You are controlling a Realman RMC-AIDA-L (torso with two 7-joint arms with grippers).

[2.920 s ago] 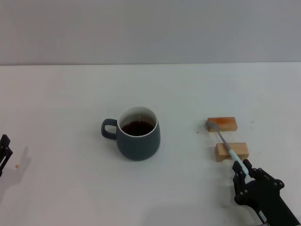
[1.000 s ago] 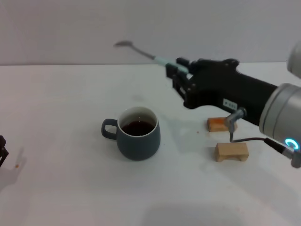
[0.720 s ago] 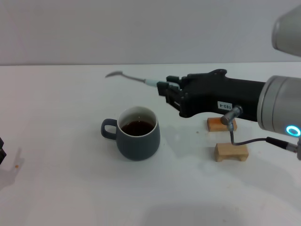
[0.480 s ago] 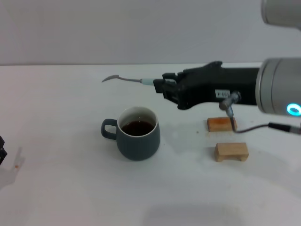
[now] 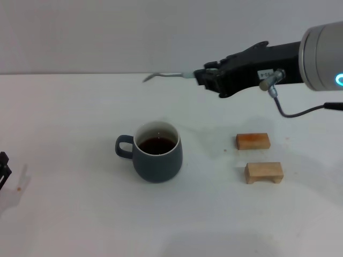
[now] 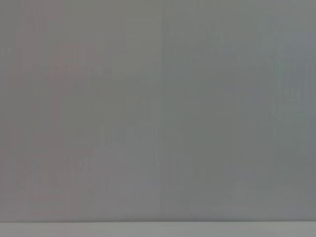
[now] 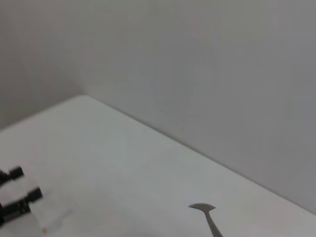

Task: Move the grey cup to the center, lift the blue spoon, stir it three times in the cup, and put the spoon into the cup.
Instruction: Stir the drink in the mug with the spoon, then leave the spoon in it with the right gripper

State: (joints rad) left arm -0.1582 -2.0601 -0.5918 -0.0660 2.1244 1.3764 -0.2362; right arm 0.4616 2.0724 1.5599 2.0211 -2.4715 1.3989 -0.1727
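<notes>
The grey cup (image 5: 157,151) stands near the middle of the white table, handle to the left, dark liquid inside. Above and behind it my right gripper (image 5: 202,76) is shut on the blue spoon (image 5: 167,75), which sticks out almost level to the left, bowl end farthest from the fingers. The spoon's bowl (image 7: 202,208) shows in the right wrist view, high over the table. My left gripper (image 5: 4,170) sits low at the table's left edge, only partly in view; it also shows far off in the right wrist view (image 7: 17,200).
Two small wooden blocks lie right of the cup: an orange-toned one (image 5: 253,141) and a paler one (image 5: 263,172) nearer me. A cable (image 5: 300,111) hangs from the right arm. The left wrist view shows only a grey wall.
The right gripper took the spoon off the wooden blocks, carried it up and left over the cup, and has now risen and drawn back to the right. Cup and left arm stayed put.
</notes>
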